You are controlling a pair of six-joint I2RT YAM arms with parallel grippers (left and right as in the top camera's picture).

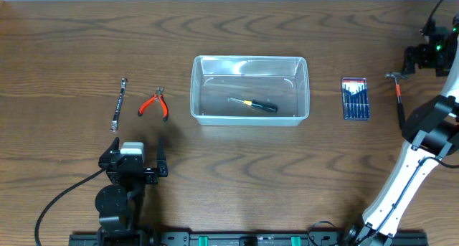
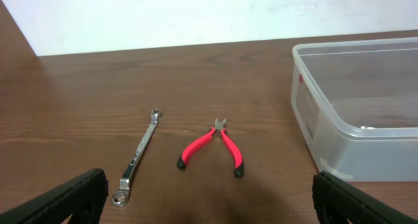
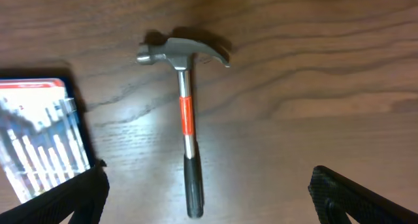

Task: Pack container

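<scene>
The container (image 1: pixel 249 59) is a clear rectangular tub with rounded corners and a rim. It stands in the middle of the overhead view, and a screwdriver (image 1: pixel 253 104) lies inside. The left gripper (image 2: pixel 209 179) is spread wide and holds nothing. The right gripper (image 3: pixel 208 177) is also spread wide and empty. Its fingers (image 3: pixel 353 198) are at the lower corners, above and to either side of the hammer (image 3: pixel 184 87).

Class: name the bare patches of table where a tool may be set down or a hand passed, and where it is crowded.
Bare wood: between the pliers and the container; between the container and the screwdriver set case; the strip in front of the container. Crowded: hammer close beside the case at right, wrench beside the pliers at left.
</scene>
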